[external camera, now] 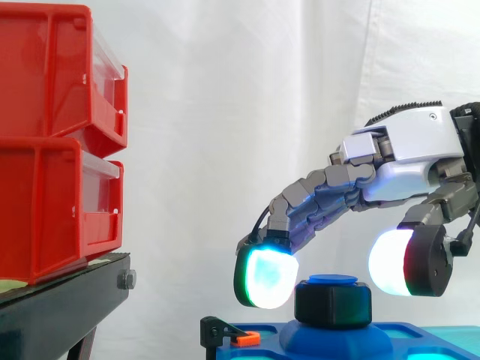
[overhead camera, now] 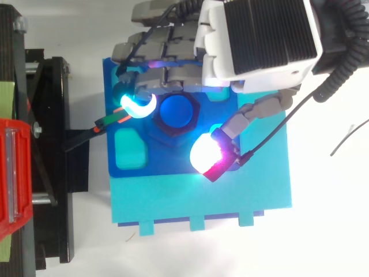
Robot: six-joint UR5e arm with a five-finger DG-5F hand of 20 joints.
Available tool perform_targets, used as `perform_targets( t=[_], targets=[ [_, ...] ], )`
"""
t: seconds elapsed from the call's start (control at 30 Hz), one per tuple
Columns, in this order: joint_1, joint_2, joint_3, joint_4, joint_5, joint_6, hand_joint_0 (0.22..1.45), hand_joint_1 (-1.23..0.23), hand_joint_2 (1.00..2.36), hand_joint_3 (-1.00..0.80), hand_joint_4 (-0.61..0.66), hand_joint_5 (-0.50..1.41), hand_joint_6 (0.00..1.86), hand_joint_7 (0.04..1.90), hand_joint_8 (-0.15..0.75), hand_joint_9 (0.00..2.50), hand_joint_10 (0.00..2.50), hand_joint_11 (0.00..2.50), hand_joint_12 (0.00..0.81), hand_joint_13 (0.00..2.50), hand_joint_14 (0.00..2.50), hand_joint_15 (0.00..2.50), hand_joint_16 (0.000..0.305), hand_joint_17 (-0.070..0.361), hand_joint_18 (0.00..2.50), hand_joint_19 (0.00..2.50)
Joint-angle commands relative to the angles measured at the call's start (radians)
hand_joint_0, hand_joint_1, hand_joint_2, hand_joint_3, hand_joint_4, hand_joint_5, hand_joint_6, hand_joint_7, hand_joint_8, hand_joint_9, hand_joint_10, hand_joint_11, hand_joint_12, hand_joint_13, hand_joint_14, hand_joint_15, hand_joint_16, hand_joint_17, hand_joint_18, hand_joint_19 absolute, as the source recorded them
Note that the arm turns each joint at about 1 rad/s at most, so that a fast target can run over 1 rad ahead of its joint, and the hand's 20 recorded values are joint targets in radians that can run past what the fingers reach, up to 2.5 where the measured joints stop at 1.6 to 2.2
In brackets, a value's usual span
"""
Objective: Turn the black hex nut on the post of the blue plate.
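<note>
on the blue plate [external camera: 259, 346] the black hex nut [external camera: 332, 304] sits on its post [external camera: 332, 280], low against the raised base. the hand [external camera: 409, 154] straddles it, spread apart and gripping nothing: one glowing fingertip [external camera: 266, 279] is just beside the nut's flank, the thumb [external camera: 390, 262] is across from it and looks clear. i judge this the setting-up step, so next both pads must close on opposite flats before any twist.
</note>
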Motion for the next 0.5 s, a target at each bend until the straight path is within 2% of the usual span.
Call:
perform_targets(
  t=[0.0,0.03,0.17,0.47],
  targets=[
    [-0.003,0.000,0.002,-0.019,-0.003,0.000,0.45,-0.55,1.00,-0.50,0.28,-0.20,0.50,0.85,0.276,0.34,0.00,0.00,0.378,0.34,0.00,0.07,0.051,0.115,0.30,0.26],
    [-0.009,0.001,0.010,-0.044,-0.005,-0.002,0.45,-0.55,1.00,-0.50,0.28,-0.20,0.50,0.85,0.276,0.34,0.00,0.00,0.378,0.34,0.00,0.07,0.051,0.115,0.30,0.26],
    [-0.015,0.001,0.019,-0.064,-0.006,-0.002,0.45,-0.55,1.00,-0.50,0.29,-0.19,0.50,0.86,0.277,0.34,0.00,0.00,0.377,0.34,0.00,0.07,0.051,0.115,0.30,0.25],
    [-0.021,0.001,0.044,-0.096,-0.020,-0.011,0.45,-0.54,1.00,-0.50,0.29,-0.19,0.50,0.87,0.279,0.35,0.00,0.00,0.377,0.34,0.00,0.07,0.051,0.115,0.30,0.25]
  ],
)
